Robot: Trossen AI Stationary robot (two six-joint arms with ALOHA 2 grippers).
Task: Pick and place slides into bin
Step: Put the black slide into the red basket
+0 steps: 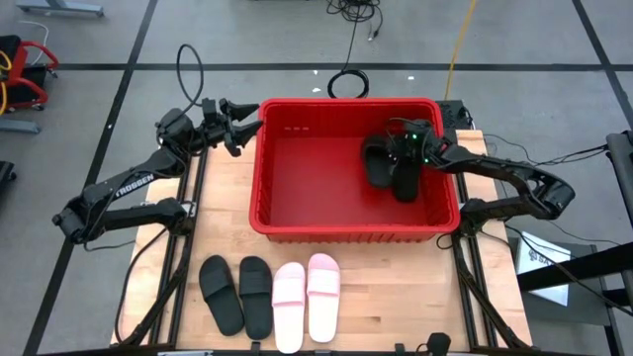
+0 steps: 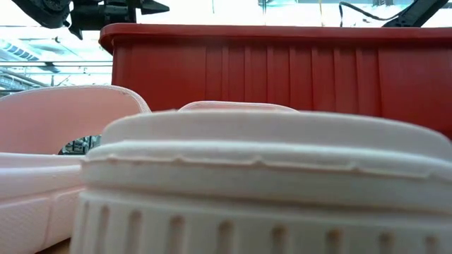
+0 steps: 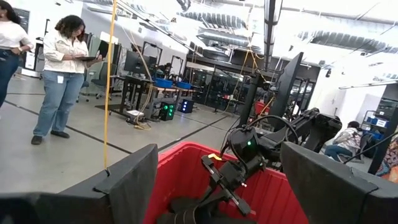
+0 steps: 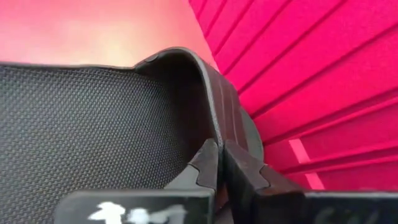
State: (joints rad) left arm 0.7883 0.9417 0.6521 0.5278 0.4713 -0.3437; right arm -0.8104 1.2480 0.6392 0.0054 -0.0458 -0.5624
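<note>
In bin: right gripper pinching black slide strap.

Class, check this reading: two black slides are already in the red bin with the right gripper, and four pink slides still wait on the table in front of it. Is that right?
Not quite. The high view shows two black slides and two pink slides on the table, not four pink. The rest holds: two black slides lie in the red bin with the right gripper.

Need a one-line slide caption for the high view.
Right end effector shut on a black slide inside the red bin; two black and two pink slides wait on the table.
</note>
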